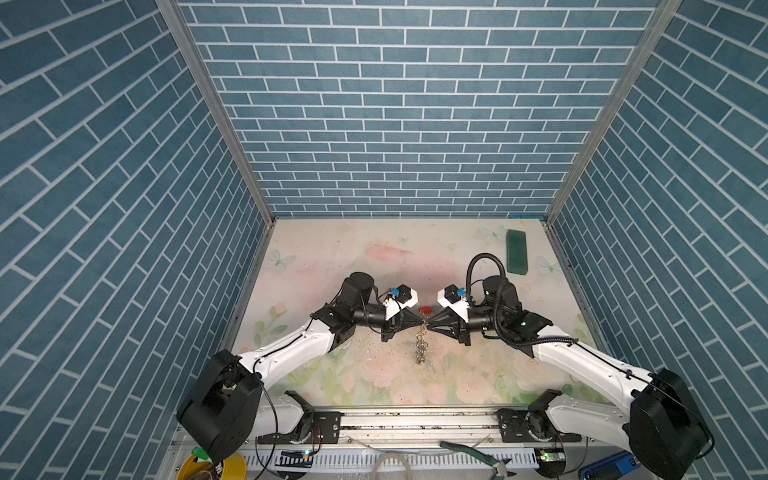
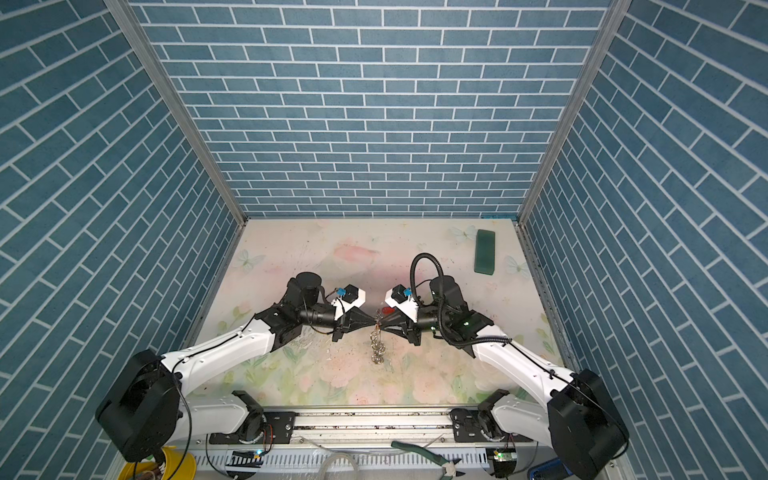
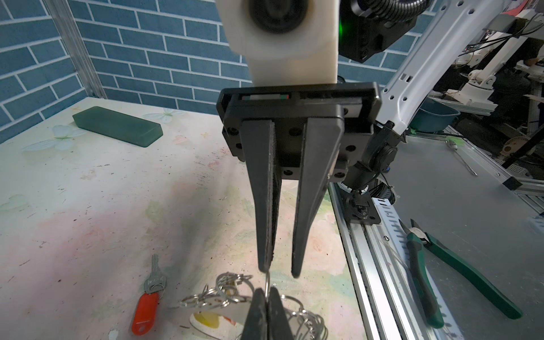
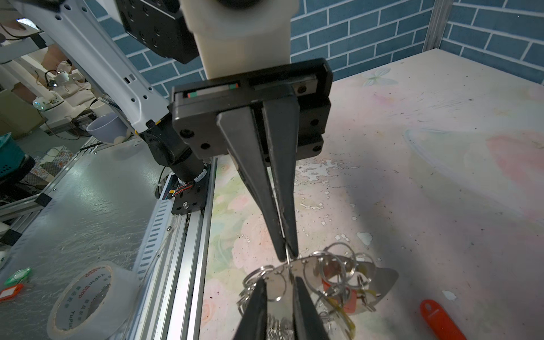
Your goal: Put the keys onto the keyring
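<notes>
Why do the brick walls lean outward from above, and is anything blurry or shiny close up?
In both top views the wide lens splays the side walls outward. In the left wrist view the red key is sharp, the left gripper near the lens soft. In the right wrist view the metal keyring glares and a broad shadow darkens the table.

Floral table (image 1: 332,257) — red key (image 1: 424,309), green block (image 1: 516,251)
</notes>
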`<state>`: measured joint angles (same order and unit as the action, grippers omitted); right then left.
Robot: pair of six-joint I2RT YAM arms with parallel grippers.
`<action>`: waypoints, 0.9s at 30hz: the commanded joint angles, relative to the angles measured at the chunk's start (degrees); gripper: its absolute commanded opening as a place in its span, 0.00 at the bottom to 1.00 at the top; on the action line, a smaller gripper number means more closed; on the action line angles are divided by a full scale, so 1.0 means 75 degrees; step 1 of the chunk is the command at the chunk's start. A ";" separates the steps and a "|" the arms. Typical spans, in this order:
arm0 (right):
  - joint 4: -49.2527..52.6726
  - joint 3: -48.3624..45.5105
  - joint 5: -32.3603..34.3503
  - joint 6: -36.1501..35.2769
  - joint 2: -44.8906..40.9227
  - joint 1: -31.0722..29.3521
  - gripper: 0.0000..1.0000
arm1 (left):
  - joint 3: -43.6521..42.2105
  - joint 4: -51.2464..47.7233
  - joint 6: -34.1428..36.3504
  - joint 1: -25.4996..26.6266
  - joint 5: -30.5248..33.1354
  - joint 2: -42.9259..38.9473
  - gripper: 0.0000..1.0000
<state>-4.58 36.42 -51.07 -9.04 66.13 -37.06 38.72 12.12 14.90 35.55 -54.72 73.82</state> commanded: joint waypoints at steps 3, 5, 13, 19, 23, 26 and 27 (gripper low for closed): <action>0.0198 0.0422 -0.0217 -0.0495 0.0124 -0.0074 0.16 | 0.0134 -0.0225 0.0114 0.0041 -0.0249 -0.0042 0.00; 0.0202 0.0451 -0.0222 -0.0516 0.0168 -0.0087 0.15 | 0.0134 -0.0221 0.0088 0.0041 -0.0355 -0.0029 0.00; 0.0433 0.0566 -0.0269 -0.0580 0.0253 -0.0109 0.11 | 0.0380 -0.0254 0.0022 0.0065 -0.0590 0.0092 0.00; 0.0467 0.0569 -0.0238 -0.0633 0.0256 -0.0120 0.03 | 0.0372 -0.0270 0.0056 0.0065 -0.0578 0.0101 0.00; 0.0379 0.0575 -0.0252 -0.0596 0.0288 -0.0121 0.00 | 0.0339 -0.0234 0.0053 0.0065 -0.0494 0.0118 0.00; 0.0195 0.0523 -0.0246 -0.0498 0.0295 -0.0121 0.00 | 0.0299 -0.0176 0.0044 0.0066 -0.0404 0.0089 0.00; 0.0152 0.0504 -0.0230 -0.0458 0.0288 -0.0121 0.00 | 0.0286 -0.0141 0.0005 0.0065 -0.0412 0.0095 0.00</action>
<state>-1.67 38.15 -51.31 -10.85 67.79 -37.63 40.05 10.02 14.81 35.66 -57.56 74.48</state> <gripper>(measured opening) 0.041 0.049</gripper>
